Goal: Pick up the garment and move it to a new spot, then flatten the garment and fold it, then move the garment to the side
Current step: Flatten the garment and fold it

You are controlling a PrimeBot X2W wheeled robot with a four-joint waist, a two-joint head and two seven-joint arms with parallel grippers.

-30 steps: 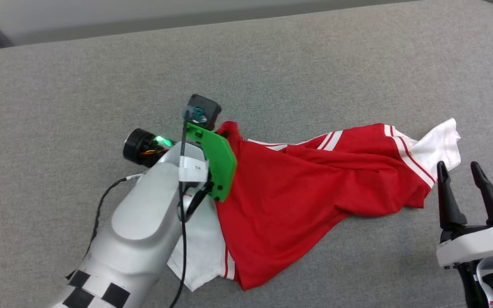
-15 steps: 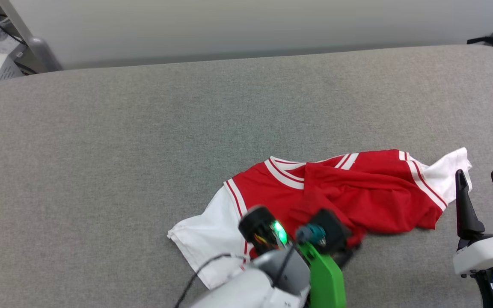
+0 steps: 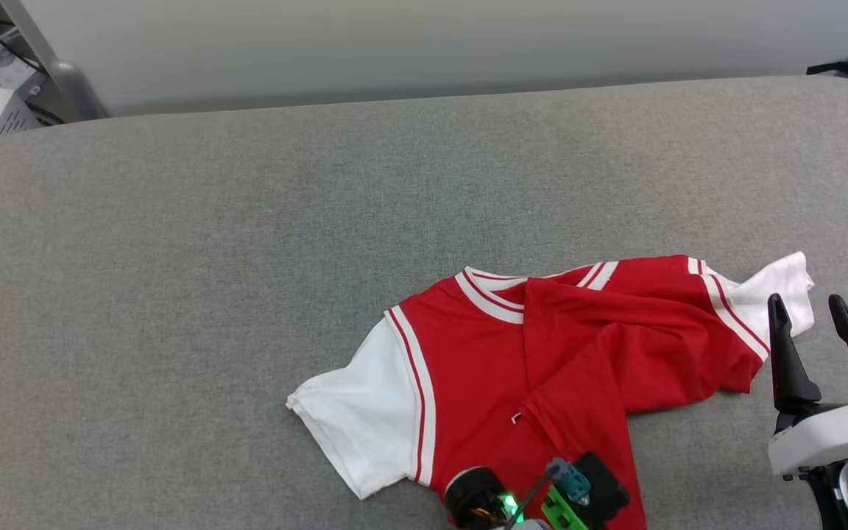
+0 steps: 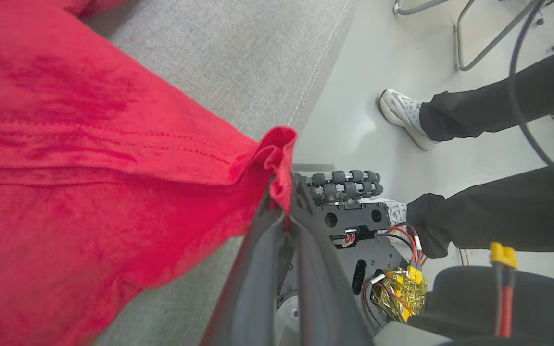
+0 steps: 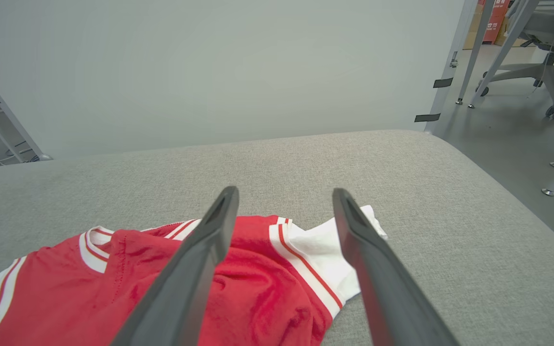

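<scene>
Red fabric is bunching between the tightly closed fingers of the left gripper point(image 4: 284, 216), which is clamping a stitched hem of the garment point(image 4: 89, 144) at the near edge of the grey padded surface point(image 4: 238, 62). In the left wrist view, the cloth is stretching away from that pinch to the left. Past the fingers, the robot's dark base point(image 4: 349, 211) is showing, and a person's legs in dark trousers point(image 4: 498, 216) and a pale shoe point(image 4: 404, 115) are resting on the light floor.

From the head view, the left wrist's green mount point(image 3: 560, 511) is sitting at the bottom edge, over the lowest red part of the garment point(image 3: 512, 368). The shirt is lying on the near part of the surface point(image 3: 247, 258), right of centre, with its striped collar facing the far side. One white sleeve point(image 3: 358, 427) is spreading flat toward the robot's left. The red body is folding over itself in wrinkles, and the other white sleeve point(image 3: 777, 291) is bunching at the right.

At the lower right, the right gripper point(image 3: 805, 302) is standing with its fingers wide apart, gripping nothing. In the right wrist view, that gripper point(image 5: 285, 191) is pointing over the garment point(image 5: 267, 288) and framing the striped sleeve seam.

Beyond, a pale wall point(image 3: 394, 51) is rising behind the surface, and an office chair point(image 5: 541, 29) is standing off to one side.
</scene>
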